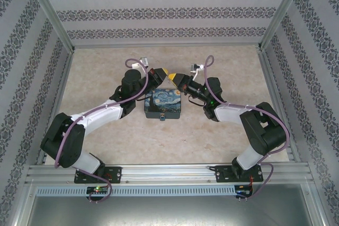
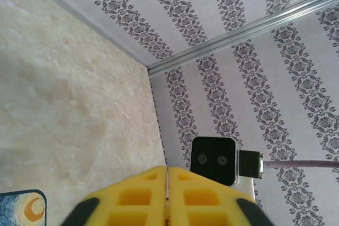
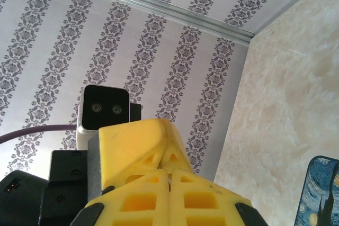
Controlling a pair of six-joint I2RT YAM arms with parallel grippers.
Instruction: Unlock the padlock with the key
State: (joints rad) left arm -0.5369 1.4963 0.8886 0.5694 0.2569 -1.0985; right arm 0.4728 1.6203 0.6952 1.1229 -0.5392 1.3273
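Damask-striped wallpaper lines the walls around a pale marbled table (image 1: 95, 146), and at the centre of the overhead view sits a starry-night tin (image 1: 163, 103). On the lower edge of the tin we see a small blue body that we take to be the padlock (image 1: 162, 117), hanging at the tin's front face.

Above the upper edge of the tin the two arms meet nose to nose. The left gripper (image 1: 161, 72) comes in from the left of the frame and the right gripper (image 1: 175, 79) from the right, their yellow tips nearly touching. In the left wrist view the fingers (image 2: 137, 197) are pressed together with only a thin seam between them. In the right wrist view that gripper's fingers (image 3: 140, 202) are likewise closed tight, with the other gripper's yellow tip against them at centre frame. Whether the key lies pinched in either seam is too small for us to tell.

We judge this to be a handover or regrasp of the key in the air, well before any insertion. Next, one gripper would need a firm, aligned hold on the key. It would then have to come down past the tin to the padlock at the lower edge, while the other steadies the lock body.
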